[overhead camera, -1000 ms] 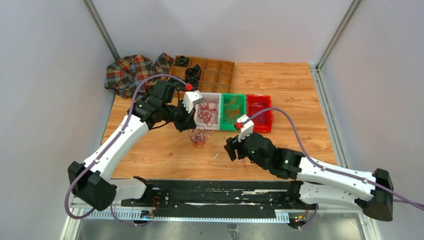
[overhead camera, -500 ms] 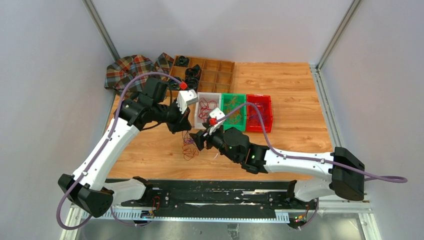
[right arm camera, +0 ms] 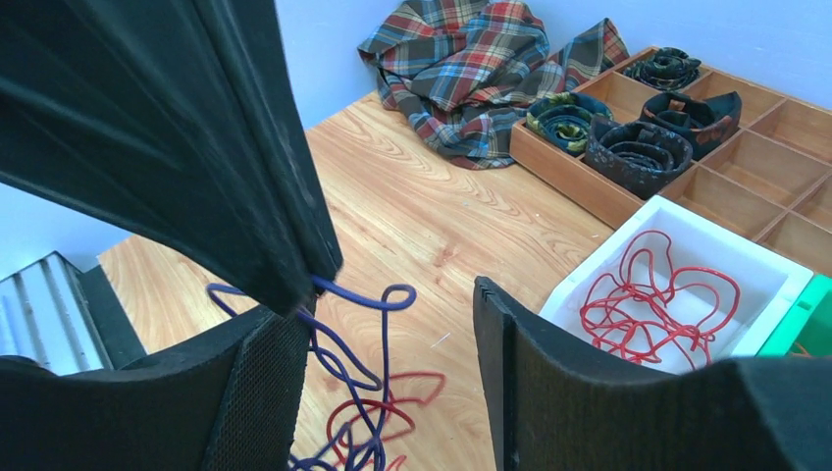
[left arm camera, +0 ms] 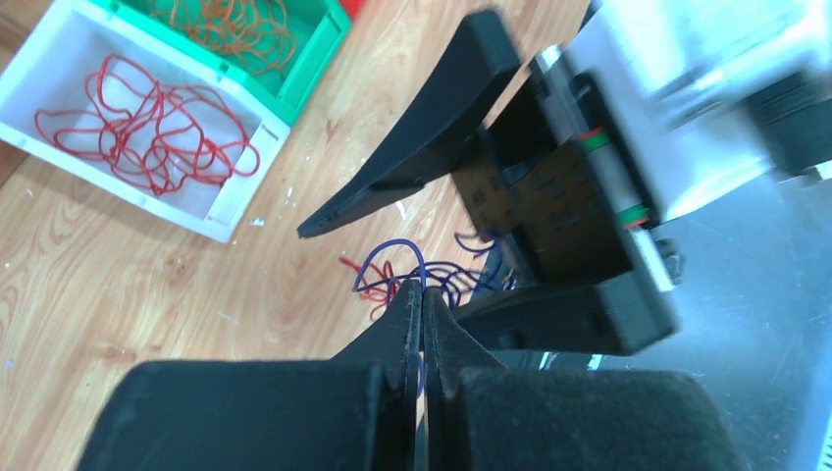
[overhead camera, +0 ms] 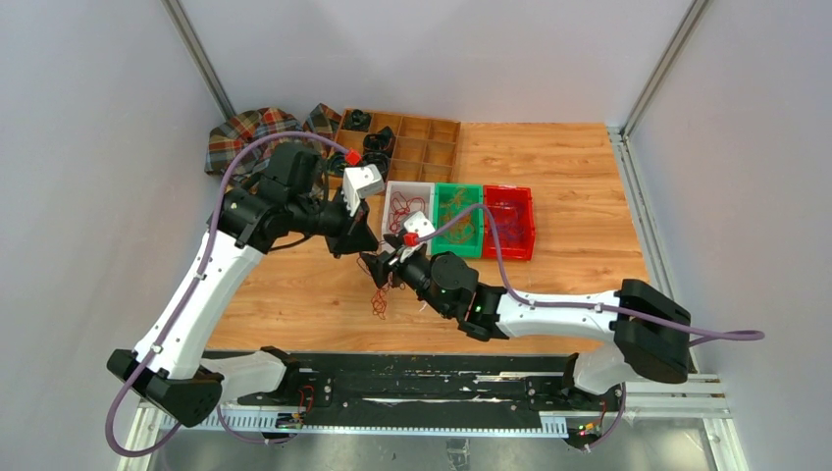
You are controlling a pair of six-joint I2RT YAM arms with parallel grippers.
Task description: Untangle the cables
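Tangle [left arm camera: 432, 275] clamped in left jaws near white bin [left arm camera: 59, 59] of red cables [left arm camera: 147, 128] (right jaws apart; orange cables [overhead camera: 456, 216] in green bin [overhead camera: 458, 185] beside).

The top external camera looks steeply down from above and behind the arm bases, taking in the whole wooden table [overhead camera: 569, 167]. Both wrist cameras sit close and low, sharing the white bin [left arm camera: 147, 201] and the purple-blue cables [right arm camera: 363, 294].

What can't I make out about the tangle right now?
Top view: how strands cross in the tangle; too small, partly behind the right tool.
Left wrist: how much purple cable the left tool pinches; its own fingers cover it.
Right wrist: the tangle's lower end, cut off by the bottom edge.
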